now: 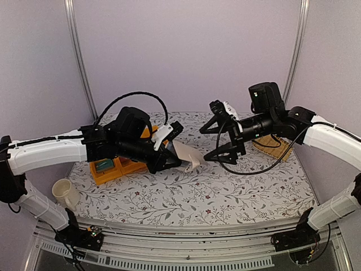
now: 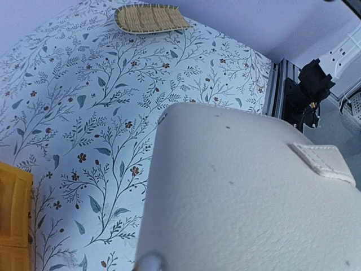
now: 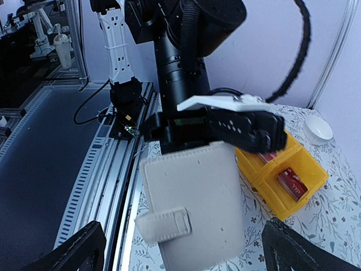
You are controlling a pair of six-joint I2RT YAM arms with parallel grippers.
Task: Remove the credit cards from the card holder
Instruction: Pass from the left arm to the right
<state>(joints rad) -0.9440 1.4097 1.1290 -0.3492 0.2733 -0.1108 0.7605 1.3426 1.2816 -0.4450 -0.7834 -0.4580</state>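
Card holder (image 1: 189, 157) is clenched aloft by the left gripper (image 1: 171, 151), probably so the wide-open right gripper (image 1: 217, 141) can reach it.

Light even, diffuse, cool violet cast; only faint soft shadows on the floral-print tablecloth (image 1: 186, 192). Overhead view bows at its edges. Left wrist view: whitish textured soft card holder (image 2: 248, 192) close, slightly soft-focus.

card holder (image 1: 187, 155): whitish, closed, aloft above table (image 1: 225, 192) | credit cards (image 3: 292, 182): not in view, likely in card holder
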